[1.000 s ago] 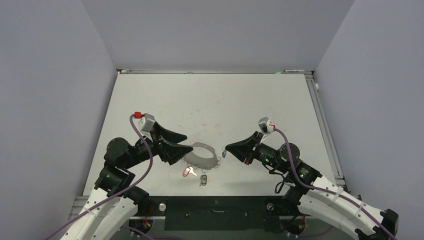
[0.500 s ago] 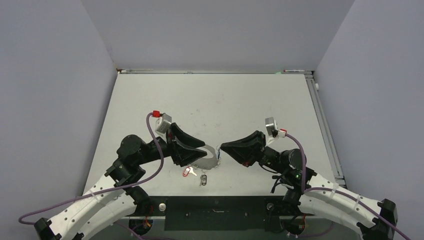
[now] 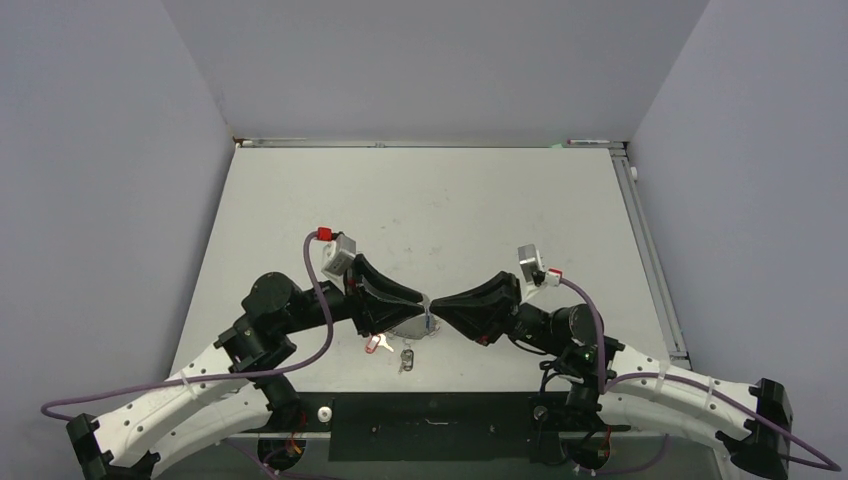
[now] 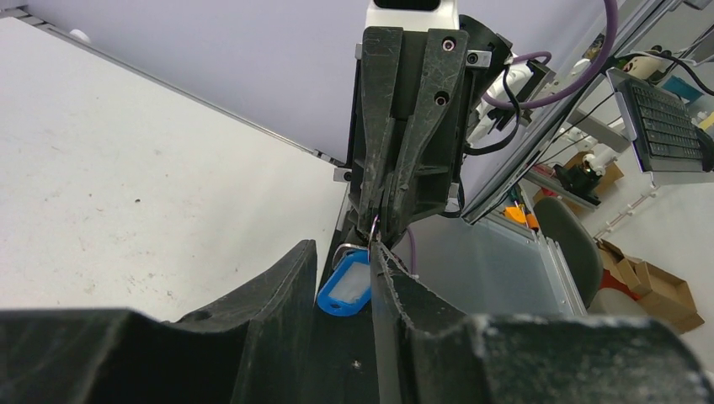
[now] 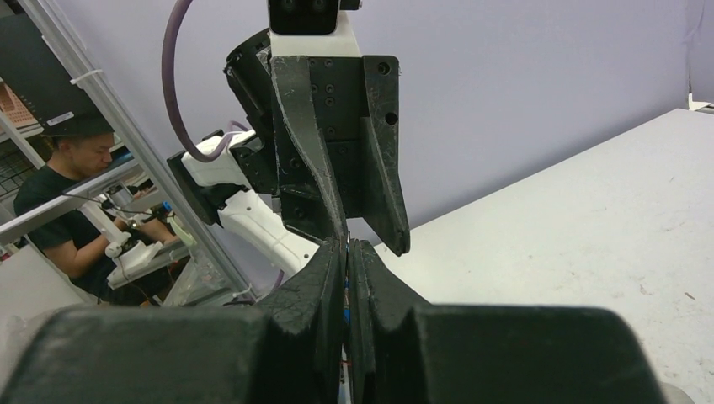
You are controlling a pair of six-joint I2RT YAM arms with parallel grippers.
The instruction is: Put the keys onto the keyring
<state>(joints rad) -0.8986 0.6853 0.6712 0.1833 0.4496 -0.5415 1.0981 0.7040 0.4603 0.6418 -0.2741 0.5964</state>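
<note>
High over the grey table (image 3: 430, 200) both arms reach tip to tip, right gripper (image 5: 345, 244) clamped on the blue-tagged key (image 4: 345, 289), left gripper (image 4: 341, 248) set close about its tag, grip unclear, keyring (image 3: 410, 325) beneath.

Walls: plain lavender panels (image 3: 430, 70) on three sides | Surface: scuffed white table (image 3: 420, 200), metal rail (image 3: 652, 260) at right | Beyond: seated person (image 5: 50, 206), keyboard (image 4: 665, 126), cardboard box (image 4: 657, 286) | Light: even, soft
</note>
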